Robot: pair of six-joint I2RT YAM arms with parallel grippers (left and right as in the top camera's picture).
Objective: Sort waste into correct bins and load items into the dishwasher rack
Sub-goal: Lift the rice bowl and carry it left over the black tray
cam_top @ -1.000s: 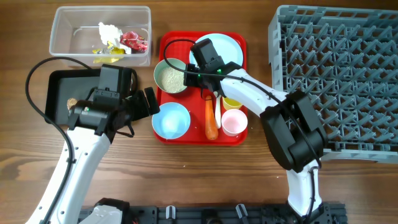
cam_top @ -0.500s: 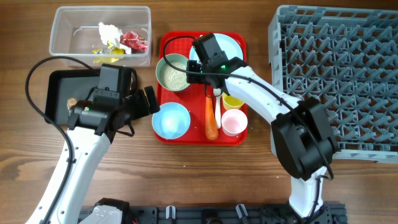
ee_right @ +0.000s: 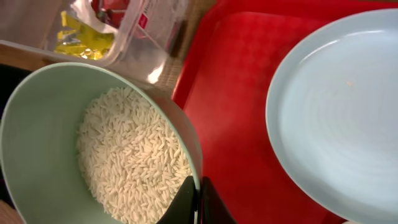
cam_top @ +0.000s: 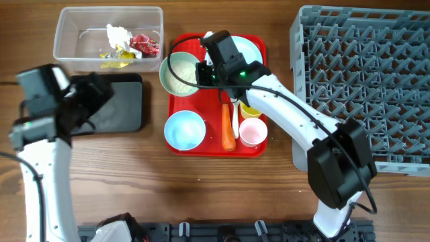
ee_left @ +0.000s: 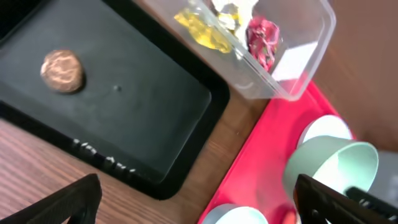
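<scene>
My right gripper (cam_top: 201,72) (ee_right: 198,200) is shut on the rim of a pale bowl (cam_top: 179,74) (ee_right: 37,149) full of white rice (ee_right: 130,162). The bowl hangs tilted over the left edge of the red tray (cam_top: 213,144). My left gripper (cam_top: 94,94) (ee_left: 199,208) stands open and empty above the black tray (cam_top: 124,107) (ee_left: 143,112), which holds a brown lump (ee_left: 62,70). The clear tub (cam_top: 74,40) (ee_left: 292,59) holds a tissue (cam_top: 117,32) and red (cam_top: 144,44) and yellow wrappers (cam_top: 115,59). The grey rack (cam_top: 366,87) fills the right side.
On the red tray lie a light-blue plate (cam_top: 243,48) (ee_right: 342,112), an empty blue bowl (cam_top: 185,130), an orange carrot (cam_top: 228,129), a white spoon (cam_top: 235,119), a yellow cup (cam_top: 250,110) and a pink cup (cam_top: 252,132). Bare wooden table (cam_top: 201,188) runs along the front.
My left arm has swung back to the left, off the red tray's edge. My right gripper has carried the rice bowl up above the tray's rim.
</scene>
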